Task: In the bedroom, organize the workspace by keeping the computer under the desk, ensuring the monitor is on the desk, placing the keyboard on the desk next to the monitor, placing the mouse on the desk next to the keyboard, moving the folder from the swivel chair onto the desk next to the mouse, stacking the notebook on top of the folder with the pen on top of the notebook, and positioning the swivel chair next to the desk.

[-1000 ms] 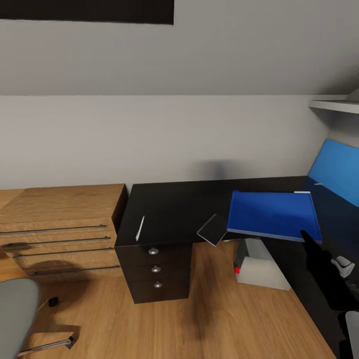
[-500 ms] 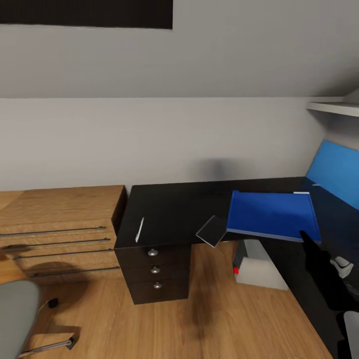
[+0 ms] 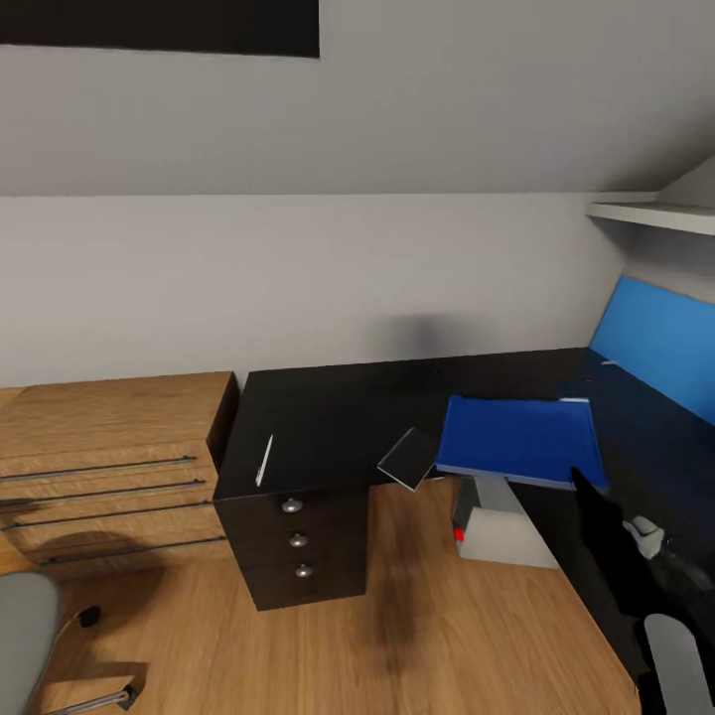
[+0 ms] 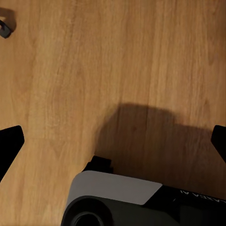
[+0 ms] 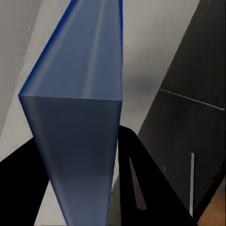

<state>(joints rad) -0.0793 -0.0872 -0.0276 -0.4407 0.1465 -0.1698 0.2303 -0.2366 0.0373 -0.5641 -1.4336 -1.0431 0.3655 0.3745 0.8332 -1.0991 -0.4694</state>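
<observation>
The thin flat bright blue rectangular folder is held level above the front edge of the long glossy black desk, its near edge overhanging the floor. The right gripper clamps the folder at its near right corner; in the right wrist view the folder runs edge-on between the two black fingers, which are closed against it. Directly below the folder, under the desk, stands the small light grey tower computer with a red dot low on its front. A small grey flat card-like object juts tilted off the front edge of the desk just left of the folder; what it is cannot be told. A thin white pen-like stick lies near the desk's left front corner, above the black drawers with round silver knobs. A light wooden chest of drawers stands touching the desk's left end. The grey padded seat of the swivel chair shows at the lower left, well apart from the desk. The left gripper points at the wooden floor, fingertips spread wide and holding nothing.
</observation>
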